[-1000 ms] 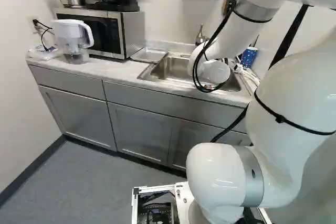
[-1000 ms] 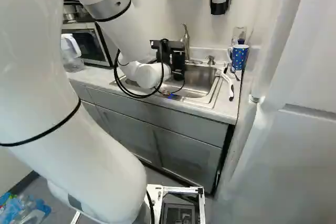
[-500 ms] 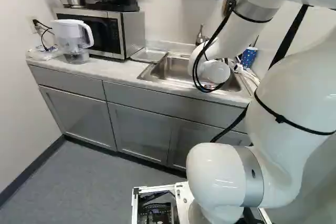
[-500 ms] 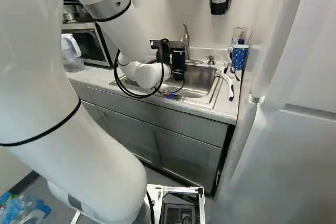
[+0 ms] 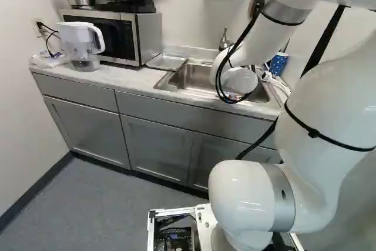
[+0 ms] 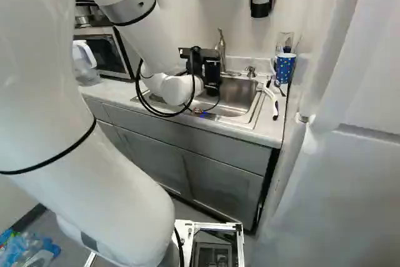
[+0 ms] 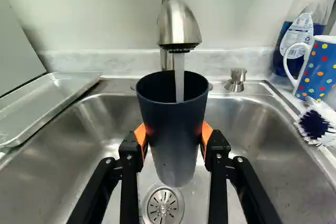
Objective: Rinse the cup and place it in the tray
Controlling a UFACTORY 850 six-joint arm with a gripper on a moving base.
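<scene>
My gripper [image 6: 211,80] is over the sink in the right base view, its fingers hard to make out there. The wrist view shows the gripper [image 7: 174,134] shut on a dark blue cup [image 7: 173,135], one orange pad against either side. The cup is nearly upright, its open mouth under the faucet [image 7: 178,23]. A stream of water [image 7: 179,80] runs from the spout into it. The metal tray [image 7: 44,100] lies beside the sink, on the microwave side; in the left base view the tray [image 5: 167,62] is seen too. The cup's inside bottom is hidden.
The sink [image 7: 247,129] surrounds the cup, its drain [image 7: 163,205] below. On the other side from the tray are a dotted mug [image 7: 318,69], a soap bottle [image 7: 302,38] and a brush [image 7: 317,124]. A microwave [image 5: 120,34] and water pitcher [image 5: 81,45] share the counter.
</scene>
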